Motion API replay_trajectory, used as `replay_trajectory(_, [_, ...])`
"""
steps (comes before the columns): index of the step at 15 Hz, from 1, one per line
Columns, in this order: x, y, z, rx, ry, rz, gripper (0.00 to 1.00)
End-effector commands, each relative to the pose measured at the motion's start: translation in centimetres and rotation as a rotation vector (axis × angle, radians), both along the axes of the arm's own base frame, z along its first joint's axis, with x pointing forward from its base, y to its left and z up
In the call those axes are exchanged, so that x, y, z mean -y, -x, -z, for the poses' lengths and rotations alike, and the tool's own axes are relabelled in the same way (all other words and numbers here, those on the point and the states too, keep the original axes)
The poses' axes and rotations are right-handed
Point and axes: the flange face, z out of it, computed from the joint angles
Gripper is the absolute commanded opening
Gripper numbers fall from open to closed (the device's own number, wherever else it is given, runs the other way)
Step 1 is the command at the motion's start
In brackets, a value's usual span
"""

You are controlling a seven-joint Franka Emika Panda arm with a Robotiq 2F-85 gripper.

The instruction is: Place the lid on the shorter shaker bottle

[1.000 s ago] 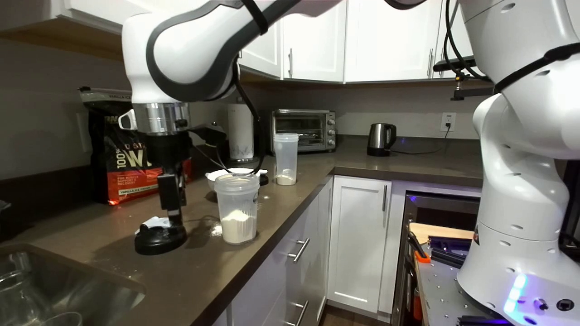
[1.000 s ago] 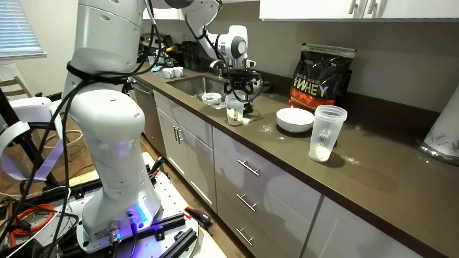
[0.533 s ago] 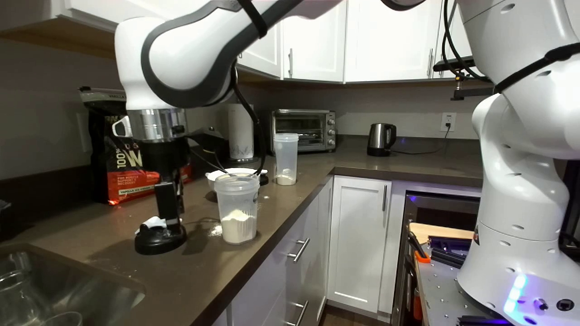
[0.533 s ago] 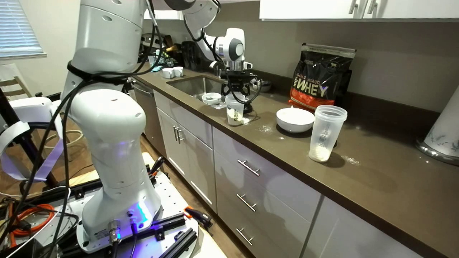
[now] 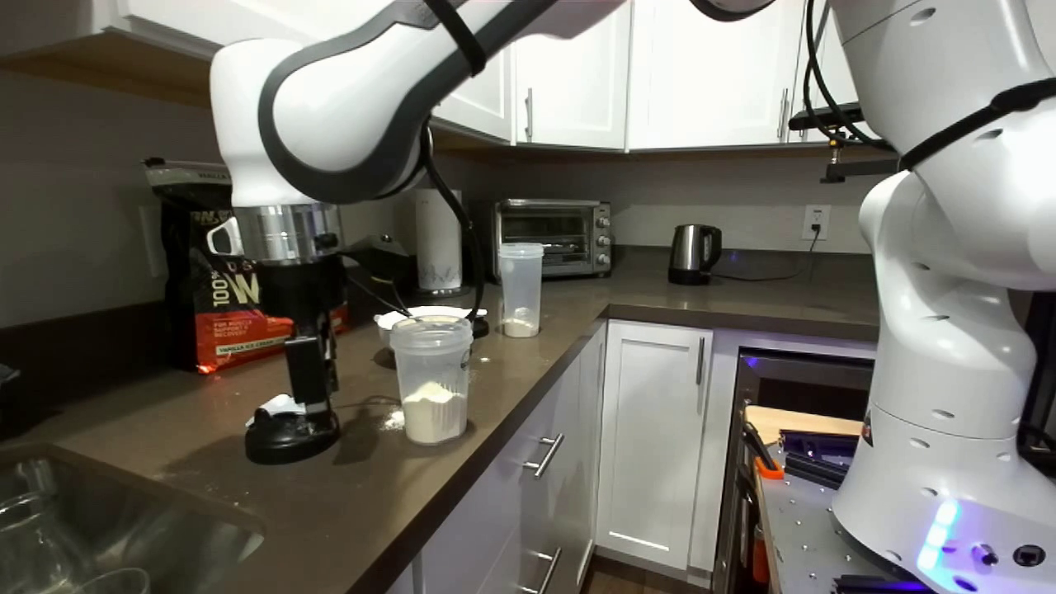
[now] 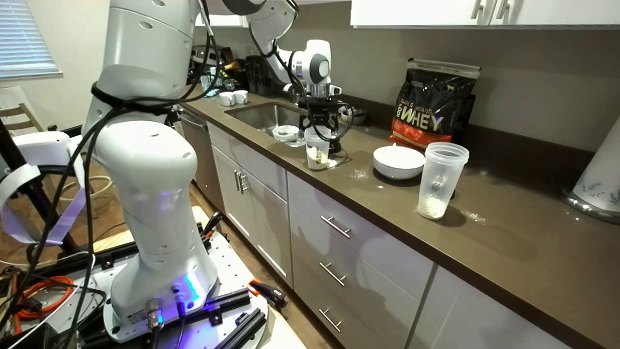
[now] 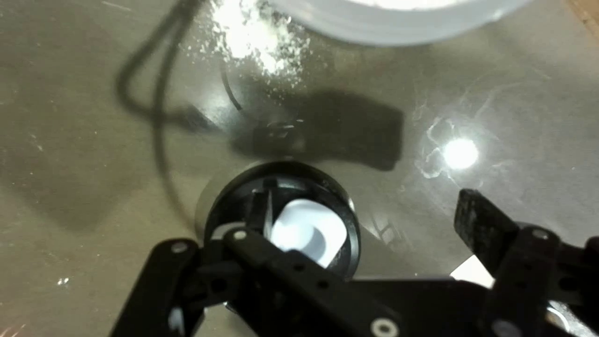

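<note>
The jaws are wide apart, one of them over the lid (image 5: 285,446); whether it touches, I cannot tell. The lid lies on the bench (image 5: 330,503), near the upright short cup (image 5: 431,384).

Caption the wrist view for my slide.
Open gripper at the black lid, with spilled white powder and the shorter shaker bottle cut off by the frame's top edge.
</note>
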Motion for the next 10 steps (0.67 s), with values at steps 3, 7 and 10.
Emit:
replay_trajectory(3, [0.46,-0.36,0.63,0.008,0.026,0.004,1.0])
replay_trajectory(7, [0.71,-0.71,0.91,0.015,0.021,0.016,1.0])
replay_trajectory(10, [0.98,-1.12,0.79,0.036,0.014,0.033,1.0])
